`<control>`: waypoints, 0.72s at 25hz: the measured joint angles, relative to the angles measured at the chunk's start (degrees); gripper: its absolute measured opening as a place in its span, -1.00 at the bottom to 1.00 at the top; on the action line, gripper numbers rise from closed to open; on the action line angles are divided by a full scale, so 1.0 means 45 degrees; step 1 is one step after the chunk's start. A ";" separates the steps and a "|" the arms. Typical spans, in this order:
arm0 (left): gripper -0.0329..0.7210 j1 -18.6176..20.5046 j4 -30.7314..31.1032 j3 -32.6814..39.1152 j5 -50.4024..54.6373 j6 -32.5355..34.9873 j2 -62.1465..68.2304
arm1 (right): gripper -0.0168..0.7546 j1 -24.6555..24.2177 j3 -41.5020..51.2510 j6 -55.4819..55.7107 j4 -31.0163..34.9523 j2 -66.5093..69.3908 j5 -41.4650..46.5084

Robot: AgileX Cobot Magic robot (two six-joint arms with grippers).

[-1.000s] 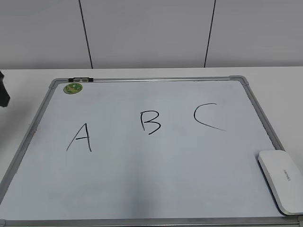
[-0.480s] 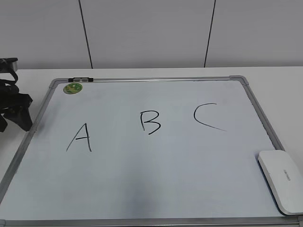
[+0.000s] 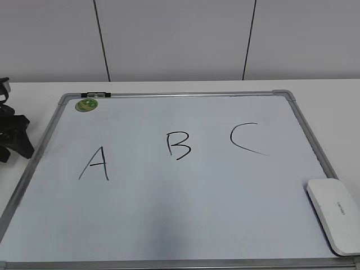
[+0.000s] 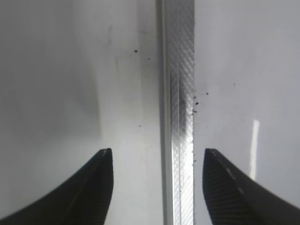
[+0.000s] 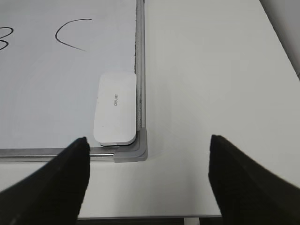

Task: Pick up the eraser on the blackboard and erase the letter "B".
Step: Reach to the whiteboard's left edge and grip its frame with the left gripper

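Observation:
The white eraser [image 3: 336,215] lies on the blackboard [image 3: 180,219] in its near right corner; it also shows in the right wrist view [image 5: 116,108], against the frame. The letter "B" [image 3: 178,145] is at the board's middle, between "A" and "C". Only part of it shows at the left edge of the right wrist view [image 5: 3,38]. My left gripper [image 3: 12,142] is open and empty, low over the board's left frame rail [image 4: 178,117]. My right gripper [image 5: 149,176] is open and empty, above the table near the board's corner, out of the exterior view.
A round green magnet [image 3: 86,104] sits at the board's far left corner beside a small black clip [image 3: 95,95]. The letter "A" [image 3: 95,163] and the letter "C" [image 3: 246,139] flank the "B". The table's front edge [image 5: 140,217] is close below the right gripper.
The left gripper came into view at the left edge, then drew back a little to the left and lower. The board, letters and eraser have not moved.

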 joint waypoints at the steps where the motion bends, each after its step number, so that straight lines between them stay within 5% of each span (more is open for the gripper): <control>1: 0.26 0.0000 -0.0066 -0.0009 -0.0056 0.0018 0.0052 | 0.56 0.0000 0.0000 0.0000 0.0000 0.0000 0.0000; 18: 0.07 0.0000 -0.0363 -0.0442 -0.0254 0.0160 0.0916 | 0.56 0.0000 0.0000 0.0000 0.0000 0.0000 0.0000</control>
